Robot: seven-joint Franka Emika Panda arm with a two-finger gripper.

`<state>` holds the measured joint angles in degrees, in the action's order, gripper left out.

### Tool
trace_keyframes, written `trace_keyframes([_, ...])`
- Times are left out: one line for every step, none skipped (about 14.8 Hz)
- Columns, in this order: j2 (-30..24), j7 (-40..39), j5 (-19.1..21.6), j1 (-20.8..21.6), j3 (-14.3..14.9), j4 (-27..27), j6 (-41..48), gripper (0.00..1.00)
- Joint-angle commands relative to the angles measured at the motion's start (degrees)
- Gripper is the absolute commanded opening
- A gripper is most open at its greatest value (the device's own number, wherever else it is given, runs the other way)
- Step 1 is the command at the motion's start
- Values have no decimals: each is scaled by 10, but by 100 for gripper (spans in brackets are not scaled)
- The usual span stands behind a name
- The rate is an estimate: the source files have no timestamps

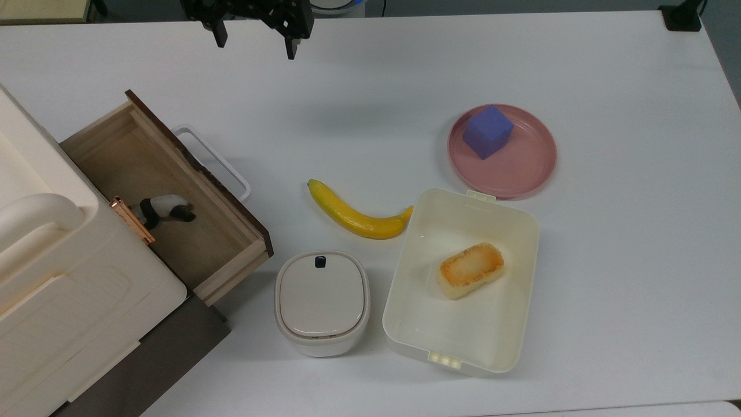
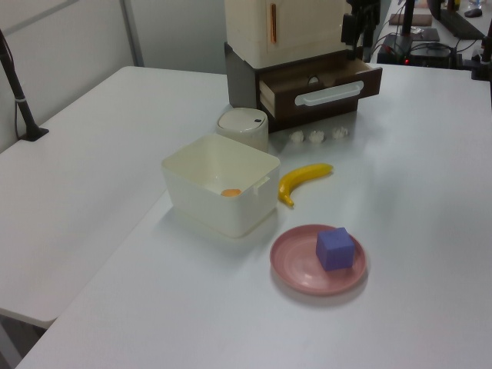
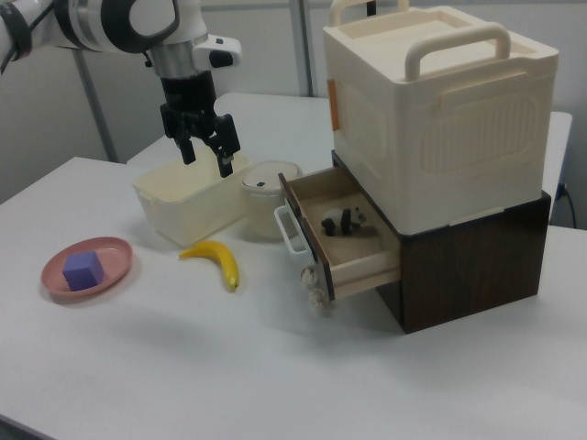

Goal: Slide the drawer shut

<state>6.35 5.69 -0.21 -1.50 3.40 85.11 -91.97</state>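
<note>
In the top view, the drawer (image 1: 168, 197) stands pulled out from the dark cabinet (image 1: 145, 359) near the left edge of the table (image 1: 608, 289), with a small panda figure (image 1: 166, 208) lying inside it. Its white handle (image 1: 214, 159) points toward the middle of the table. The gripper (image 1: 255, 40) hangs near the far edge, well apart from the drawer; its fingers are spread open and hold nothing.

In the left view, the drawer front (image 2: 327, 81) sticks out from the cabinet, and a lidded container (image 2: 243, 127) stands just beside it. A banana (image 2: 304, 181), a tub (image 2: 221, 192) and a pink plate (image 2: 300, 273) with a blue cube (image 2: 335, 248) lie nearer.

In the right view, the gripper (image 3: 204, 147) appears in front of the tub, not yet at the drawer (image 3: 344, 240). I think a push off the centre of the front panel could jam the drawer crooked, and a low approach could knock the lidded container (image 3: 266, 206) or the banana.
</note>
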Motion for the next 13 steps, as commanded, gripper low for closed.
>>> trace_keyframes([-14,-37,-7,-9,2,1,13,100])
trace_keyframes([-14,-38,-6,-9,2,1,21,100])
trace_keyframes([-14,-38,-6,-8,2,1,28,100])
trace_keyframes([-14,-38,-5,-8,1,1,29,100])
trace_keyframes([-14,-38,-4,-8,1,1,28,100])
trace_keyframes([-13,-38,-2,-8,1,1,26,100])
trace_keyframes([-13,-38,-1,-8,1,1,25,100])
trace_keyframes([-13,-39,0,-8,1,1,24,100])
trace_keyframes([-13,-39,0,-9,1,1,24,100])
trace_keyframes([-13,-39,1,-9,1,1,24,100])
trace_keyframes([-14,-39,1,-9,1,1,24,100])
trace_keyframes([-14,-40,2,-9,3,1,25,100])
trace_keyframes([-14,-41,3,-10,3,1,28,100])
